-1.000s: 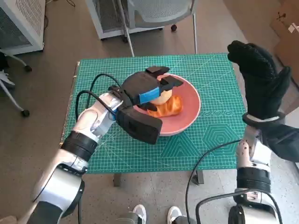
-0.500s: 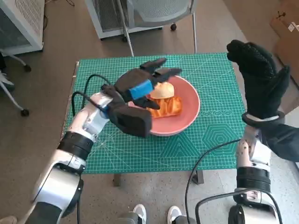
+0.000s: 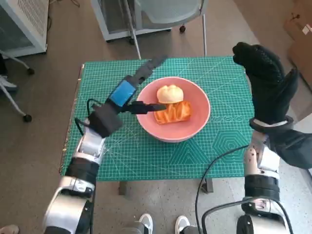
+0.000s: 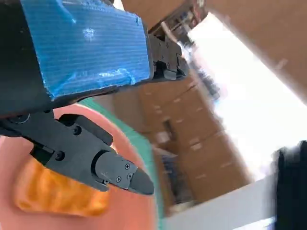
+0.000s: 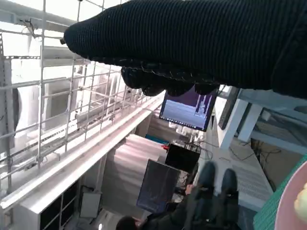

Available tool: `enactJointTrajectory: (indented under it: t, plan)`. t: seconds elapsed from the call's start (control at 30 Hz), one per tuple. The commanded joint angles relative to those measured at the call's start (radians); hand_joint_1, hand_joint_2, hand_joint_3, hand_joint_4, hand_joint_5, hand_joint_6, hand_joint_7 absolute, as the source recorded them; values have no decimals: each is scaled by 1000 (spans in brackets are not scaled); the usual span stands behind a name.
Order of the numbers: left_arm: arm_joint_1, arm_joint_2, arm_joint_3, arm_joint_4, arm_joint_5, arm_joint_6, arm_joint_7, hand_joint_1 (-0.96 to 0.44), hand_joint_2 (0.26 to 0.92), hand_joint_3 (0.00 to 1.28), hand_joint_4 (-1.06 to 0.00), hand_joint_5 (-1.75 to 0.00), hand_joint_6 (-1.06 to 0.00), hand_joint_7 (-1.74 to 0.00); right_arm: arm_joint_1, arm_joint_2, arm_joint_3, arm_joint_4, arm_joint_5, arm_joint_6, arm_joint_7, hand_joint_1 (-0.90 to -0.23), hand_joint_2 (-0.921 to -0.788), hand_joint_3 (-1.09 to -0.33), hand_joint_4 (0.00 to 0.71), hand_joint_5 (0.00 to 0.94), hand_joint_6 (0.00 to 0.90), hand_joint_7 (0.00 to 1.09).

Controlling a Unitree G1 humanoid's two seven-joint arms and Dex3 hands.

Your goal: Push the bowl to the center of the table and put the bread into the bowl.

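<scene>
- The pink bowl point(image 3: 173, 108) is seen near the middle of the worktop point(image 3: 219, 151), which is covered by a green cutting mat.
- Two pieces of bread lie inside the bowl: a pale round bun point(image 3: 169, 93) and, touching it, an orange ridged pastry point(image 3: 171, 112).
- The left hand point(image 3: 127, 93) is held over the bowl's left rim, its fingers point(image 3: 148, 107) spread and grasping nothing.
- The right hand point(image 3: 265, 85) is raised above the worktop's right edge, its fingers apart and holding nothing.
</scene>
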Motion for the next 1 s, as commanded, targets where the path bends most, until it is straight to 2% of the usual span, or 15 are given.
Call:
enactJointTrajectory:
  t: [0.03,0.37,0.63,0.73,1.0]
  plan:
    - [64,-38,46,-142,-102,16,-29,-430,885,40,-9,0,-133,-118,3,5,6,4,1,19,-5,-634,-921,-586,264,1,395,10]
    - [145,-97,85,-301,-241,88,-74,-479,912,48,1,1,-75,-102,-10,4,10,14,-1,18,-2,-635,-921,-581,266,1,396,9]
    - [182,-125,98,-362,-301,138,-103,-471,919,49,1,1,-66,-118,-28,2,19,31,-16,12,-3,-637,-921,-580,252,0,380,1]
    - [191,-125,101,-371,-316,159,-121,-458,919,49,1,1,-21,-222,-33,-2,22,37,-21,9,-1,-637,-921,-584,248,0,371,0]
    - [202,-128,111,-396,-314,192,-133,-447,918,49,1,1,0,-274,-34,-12,26,35,-29,6,-5,-639,-921,-586,244,0,366,0]
